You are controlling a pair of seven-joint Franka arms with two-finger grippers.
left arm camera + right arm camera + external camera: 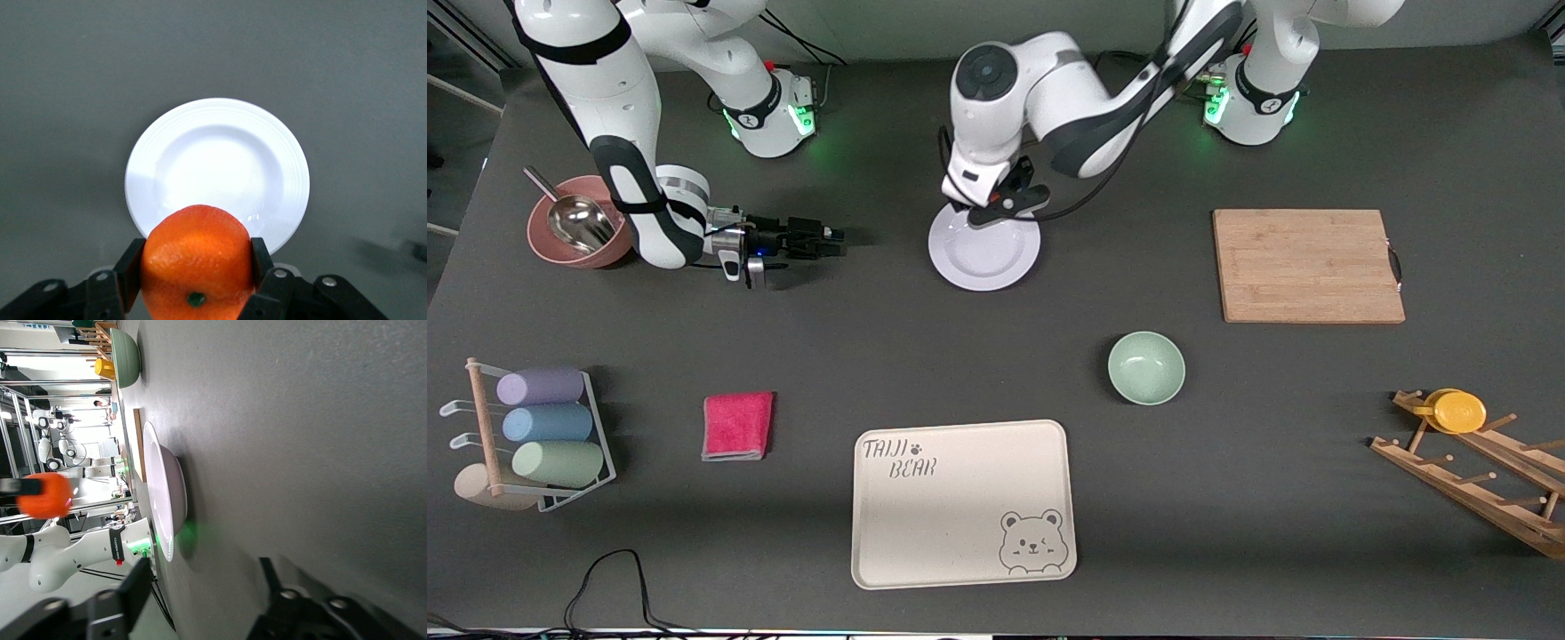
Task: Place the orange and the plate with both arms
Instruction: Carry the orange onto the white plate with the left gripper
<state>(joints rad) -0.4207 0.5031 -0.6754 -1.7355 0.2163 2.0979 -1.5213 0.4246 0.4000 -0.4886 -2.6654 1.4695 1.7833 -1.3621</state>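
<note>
High front camera faces the robots; all views share the plate (984, 253).

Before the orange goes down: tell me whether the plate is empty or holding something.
Empty. The plate shows a bare white surface in the left wrist view; the orange is above it, clamped between the left gripper's fingers.

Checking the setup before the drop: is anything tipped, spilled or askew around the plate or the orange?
Nothing stands out. The plate sits flat and bare on the table, the orange is gripped squarely in the left gripper above it, and the right gripper hangs low beside the plate, holding nothing.
</note>
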